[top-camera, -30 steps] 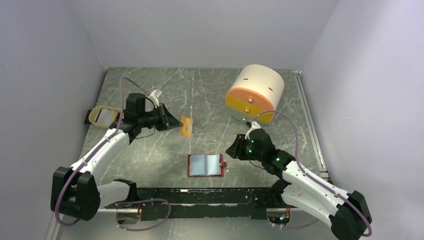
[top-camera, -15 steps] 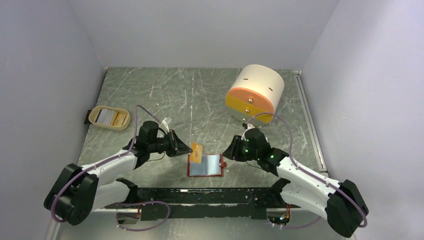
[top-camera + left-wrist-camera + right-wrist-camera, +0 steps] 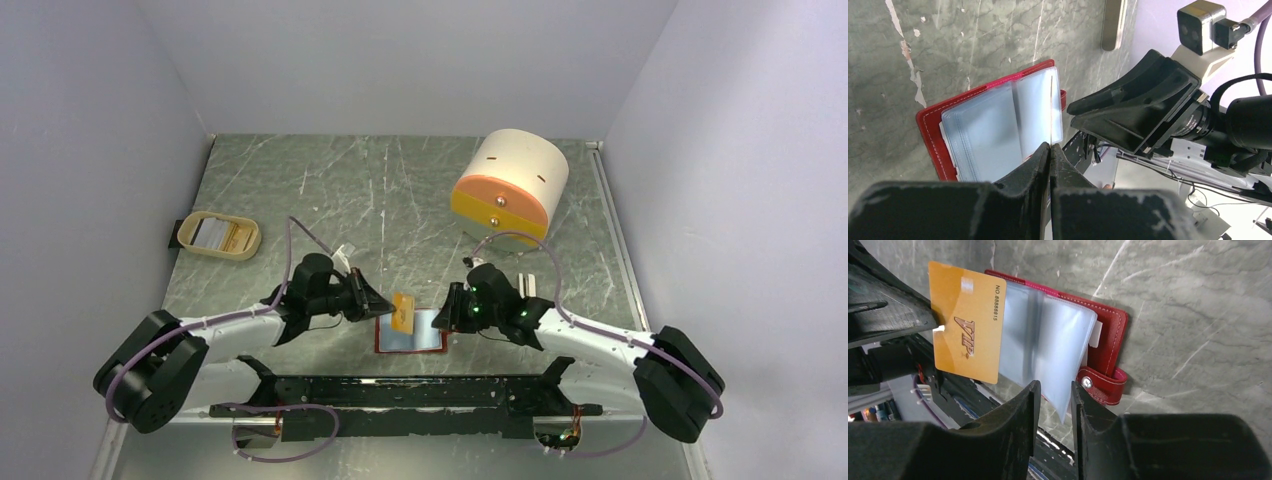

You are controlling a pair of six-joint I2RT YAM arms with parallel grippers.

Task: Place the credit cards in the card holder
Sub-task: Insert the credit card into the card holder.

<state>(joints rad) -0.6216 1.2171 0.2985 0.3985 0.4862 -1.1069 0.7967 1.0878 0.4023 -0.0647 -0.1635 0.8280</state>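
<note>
The red card holder [image 3: 384, 345] lies open near the table's front, its pale blue sleeves [image 3: 1048, 335] facing up. My left gripper [image 3: 386, 304] is shut on a gold credit card [image 3: 404, 312] marked VIP [image 3: 967, 322], held on edge over the holder's left half. In the left wrist view this card [image 3: 1051, 107] shows as a thin line above the sleeves [image 3: 993, 132]. My right gripper [image 3: 1053, 386] stands open at the holder's right edge by the snap tab [image 3: 1103, 385]. A raised sleeve corner hangs between its fingers without clear contact. More credit cards [image 3: 212, 232] lie in a tray.
A beige oval tray [image 3: 183, 235] sits at the left edge of the table. A big cream-and-orange cylinder [image 3: 510, 185] lies at the back right. A black rail [image 3: 400, 395] runs along the near edge between the arm bases.
My left gripper has carried the gold card from the middle left down to the holder. My right gripper has moved left to the holder's right edge and its jaws have narrowed.
</note>
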